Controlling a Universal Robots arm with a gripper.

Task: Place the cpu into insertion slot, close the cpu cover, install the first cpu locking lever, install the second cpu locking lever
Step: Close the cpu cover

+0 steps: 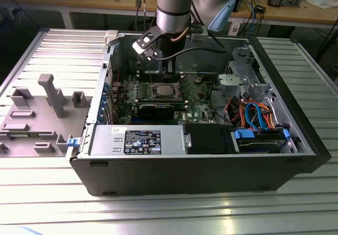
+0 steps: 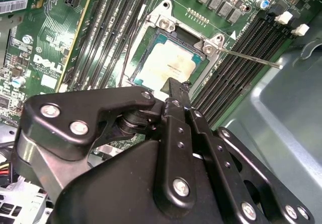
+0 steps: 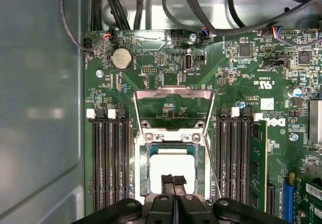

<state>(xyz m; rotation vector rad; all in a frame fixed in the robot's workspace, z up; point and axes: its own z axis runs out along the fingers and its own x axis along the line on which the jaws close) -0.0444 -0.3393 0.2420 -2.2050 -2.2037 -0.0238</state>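
My gripper [image 3: 173, 179] low over cpu [image 3: 163, 164], jaws pinched together, holding nothing, cpu seated in slot [image 3: 142, 156], cover [image 3: 173, 91] swung open

Ribbed metal worktop [image 1: 158, 214] carries an open black computer case [image 1: 185, 174] lying on its side. A grey moulded holder block [image 1: 37, 119] sits just beside the case, on the exterior view's left.

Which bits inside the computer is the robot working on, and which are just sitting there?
For the job:
- cpu, lying in the insertion slot
- cpu cover, open
- locking lever
- gripper, over the cpu

Just sitting there:
- memory slots
- round battery
- blue and orange cables
- grey holder beside the case
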